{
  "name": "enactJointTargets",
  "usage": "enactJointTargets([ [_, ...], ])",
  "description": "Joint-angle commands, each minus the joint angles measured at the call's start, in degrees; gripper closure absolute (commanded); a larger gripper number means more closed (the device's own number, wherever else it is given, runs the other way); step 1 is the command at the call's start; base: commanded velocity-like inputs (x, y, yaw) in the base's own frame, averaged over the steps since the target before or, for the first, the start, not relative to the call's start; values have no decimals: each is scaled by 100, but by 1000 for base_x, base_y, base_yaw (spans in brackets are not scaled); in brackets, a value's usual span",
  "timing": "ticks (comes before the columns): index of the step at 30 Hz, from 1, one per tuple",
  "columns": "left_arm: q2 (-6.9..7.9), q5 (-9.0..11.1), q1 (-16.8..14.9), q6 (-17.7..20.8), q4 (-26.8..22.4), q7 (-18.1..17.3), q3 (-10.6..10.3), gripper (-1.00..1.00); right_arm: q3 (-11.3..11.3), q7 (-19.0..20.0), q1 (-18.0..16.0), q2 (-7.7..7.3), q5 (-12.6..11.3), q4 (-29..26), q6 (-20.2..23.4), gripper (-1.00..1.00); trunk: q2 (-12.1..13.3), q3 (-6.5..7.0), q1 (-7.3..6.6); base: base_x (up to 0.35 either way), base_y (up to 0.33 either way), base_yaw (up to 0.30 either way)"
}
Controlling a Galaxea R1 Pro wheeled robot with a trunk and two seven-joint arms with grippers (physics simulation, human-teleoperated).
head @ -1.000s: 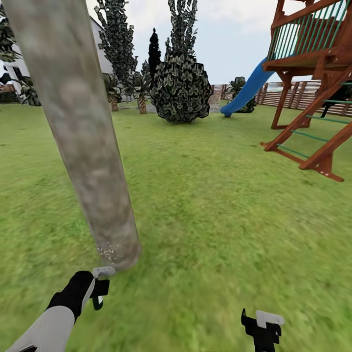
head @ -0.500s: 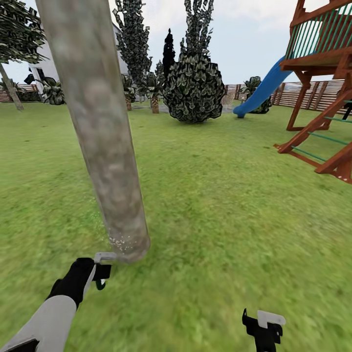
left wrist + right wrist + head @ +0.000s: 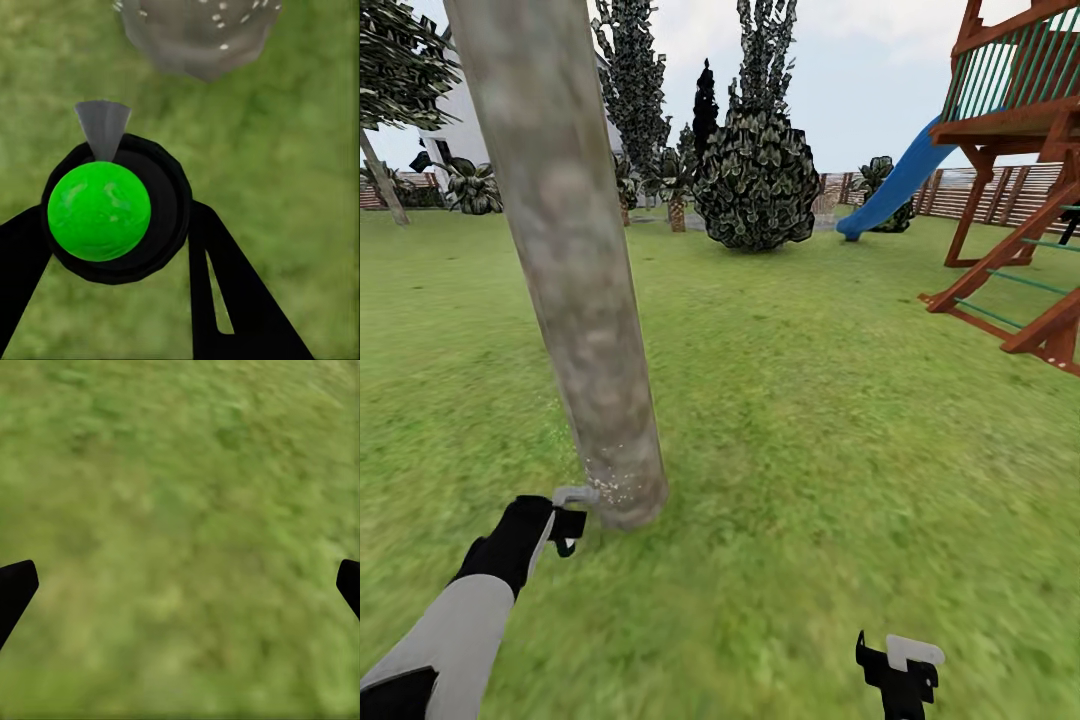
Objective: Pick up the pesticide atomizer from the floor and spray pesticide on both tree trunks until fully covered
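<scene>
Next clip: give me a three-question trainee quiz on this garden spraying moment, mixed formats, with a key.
1. True or false: the right gripper holds the spray bottle.
2. Where on the tree trunk do the pale specks sit? A) at its base, near the grass B) halfway up C) at the top of the picture
3. Fill in: in the left wrist view, the object between the left gripper fingers shows a round bright ____ face.

Key:
1. False; it hangs open over grass.
2. A
3. green, on the spray bottle.
</scene>
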Motion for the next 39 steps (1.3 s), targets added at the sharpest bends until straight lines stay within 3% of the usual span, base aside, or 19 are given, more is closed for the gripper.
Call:
enactJointTargets([
  [1, -96, -78, -11, 25, -9, -82, -12, 100, -43, -17, -4, 1, 57, 7, -15, -100, -2, -5, -1, 0, 0, 0],
  [3, -309, -85, -15, 55, -20, -98, -246, 100, -42, -17, -4, 1, 57, 5, -15, -100, -2, -5, -1, 0, 0, 0],
  [5, -343, -72, -22, 216, -86, -107, -433, 100, -42, -17, -4, 1, 57, 5, -15, -100, -2, -5, -1, 0, 0, 0],
  [9, -70, -73, -92, 431, -346, -577, -478, 100, -42, -17, -4, 1, 57, 6, -15, -100, -2, -5, -1, 0, 0, 0],
  [11, 224, -78, -155, 525, -385, -942, -475, 100, -42, -17, -4, 1, 57, 5, -15, -100, -2, -5, -1, 0, 0, 0],
  [12, 272, -80, -165, 534, -394, -992, -474, 100, -42, -17, -4, 1, 56, 5, -15, -100, -2, -5, -1, 0, 0, 0],
  [18, 166, -72, -166, 554, -608, -1034, -512, 100, -42, -17, -4, 16, 54, 5, -15, -100, -2, -5, -1, 0, -8, 191],
  [26, 188, -72, -172, 565, -745, -1035, -505, 100, -42, -17, -4, 9, 55, 5, -15, -100, -2, -5, -1, -31, -239, 20],
  [31, 195, -67, -143, 1252, -1454, -1035, -517, 100, -42, -17, -4, 17, 55, 5, -15, -100, -2, -5, -1, -195, -144, 146],
  [35, 254, -73, -181, 1300, -1498, -1035, -511, 100, -42, -17, -4, 18, 55, 5, -15, -100, -2, -5, -1, -11, -9, 274],
  [39, 182, -70, -182, 1299, -1507, -1035, -517, 100, -42, -17, -4, 18, 57, 5, -15, -100, -2, -5, -1, -1, 0, 196],
])
